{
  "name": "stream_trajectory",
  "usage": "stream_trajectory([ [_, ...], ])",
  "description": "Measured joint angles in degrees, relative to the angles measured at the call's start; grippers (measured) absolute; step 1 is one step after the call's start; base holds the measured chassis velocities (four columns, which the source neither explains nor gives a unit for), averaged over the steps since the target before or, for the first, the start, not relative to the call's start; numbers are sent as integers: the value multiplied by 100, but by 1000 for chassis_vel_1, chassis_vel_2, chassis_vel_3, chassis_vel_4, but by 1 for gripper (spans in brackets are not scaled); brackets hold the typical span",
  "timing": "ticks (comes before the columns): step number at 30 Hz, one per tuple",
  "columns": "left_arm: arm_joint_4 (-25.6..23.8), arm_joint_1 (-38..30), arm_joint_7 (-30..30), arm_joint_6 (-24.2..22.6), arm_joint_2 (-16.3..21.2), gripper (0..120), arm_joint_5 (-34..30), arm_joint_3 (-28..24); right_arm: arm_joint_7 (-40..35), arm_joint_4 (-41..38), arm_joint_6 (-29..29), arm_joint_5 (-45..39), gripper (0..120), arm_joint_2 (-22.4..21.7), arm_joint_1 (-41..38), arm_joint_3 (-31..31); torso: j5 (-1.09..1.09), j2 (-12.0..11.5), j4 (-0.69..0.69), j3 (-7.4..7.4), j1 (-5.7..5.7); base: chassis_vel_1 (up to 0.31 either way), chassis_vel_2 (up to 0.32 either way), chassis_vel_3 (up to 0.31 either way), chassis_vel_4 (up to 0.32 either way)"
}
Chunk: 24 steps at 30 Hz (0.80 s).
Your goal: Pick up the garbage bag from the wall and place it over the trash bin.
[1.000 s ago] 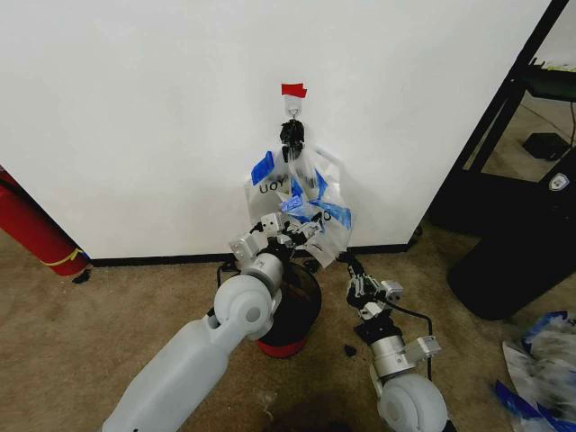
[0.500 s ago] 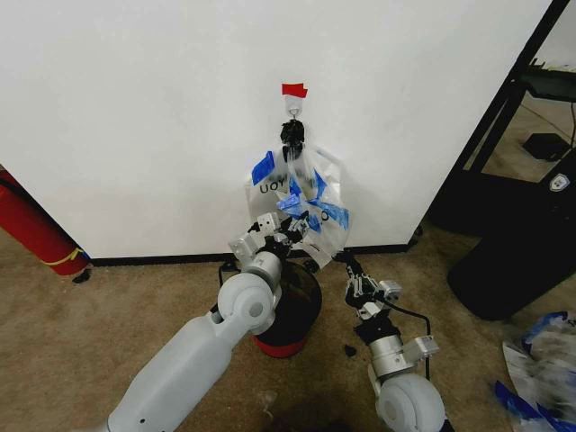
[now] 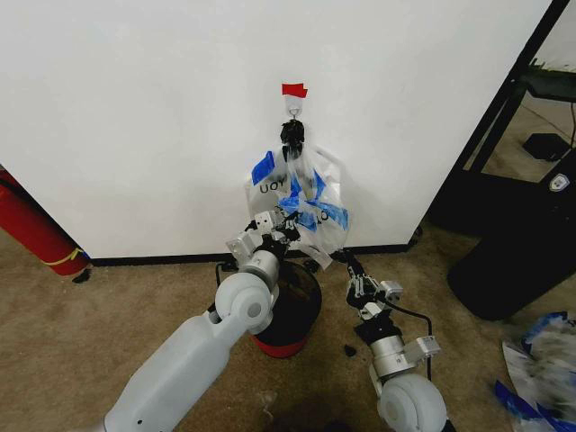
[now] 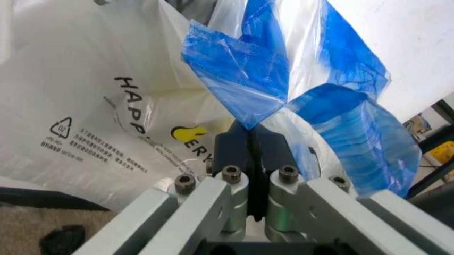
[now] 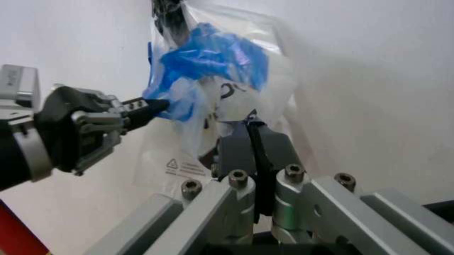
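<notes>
Hanging from the hook point(image 3: 292, 108) on the wall point(image 3: 135, 117), the garbage bag point(image 3: 310, 211) was pinched by the left gripper point(image 3: 286, 225) above the trash bin point(image 3: 301, 306); the right gripper point(image 3: 346, 263) sat closed nearby, empty.

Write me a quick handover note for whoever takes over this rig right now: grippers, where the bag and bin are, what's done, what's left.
Left gripper: raised at the hanging bags, shut on a blue strip of the garbage bag.
Right gripper: low beside the trash bin, just under the bags, shut and holding nothing.
Garbage bag: hangs from the hook on the wall, bunched with a white shopping bag.
Trash bin: on the carpet at the wall, under the bags, no liner.
Done: bag gripped.
Left: get it off the hook, open it, fit it over the bin.
</notes>
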<state>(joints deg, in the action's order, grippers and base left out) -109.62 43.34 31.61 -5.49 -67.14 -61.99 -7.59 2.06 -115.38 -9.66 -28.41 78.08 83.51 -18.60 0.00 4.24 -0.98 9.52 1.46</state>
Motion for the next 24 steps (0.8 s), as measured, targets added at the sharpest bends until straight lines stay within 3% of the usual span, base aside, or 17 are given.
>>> stream_trajectory([
  [13, -522, 278, -110, -95, 564, 0, 131, 379, -125, 27, 29, 10, 0, -89, -44, -53, -1, 0, 1, 0, 0, 0, 0, 0, 0],
  [20, -725, 463, -127, -147, 586, 0, 254, 495, -160, -103, 76, 229, 0, -130, 66, -54, 0, 0, 0, 0, 0, 0, 0, 0, 0],
  [24, -847, 533, -138, -165, 683, 0, 259, 574, -168, -155, 79, 740, 11, -257, 237, -199, 0, 0, 0, 0, 0, 0, 0, 0, 0],
])
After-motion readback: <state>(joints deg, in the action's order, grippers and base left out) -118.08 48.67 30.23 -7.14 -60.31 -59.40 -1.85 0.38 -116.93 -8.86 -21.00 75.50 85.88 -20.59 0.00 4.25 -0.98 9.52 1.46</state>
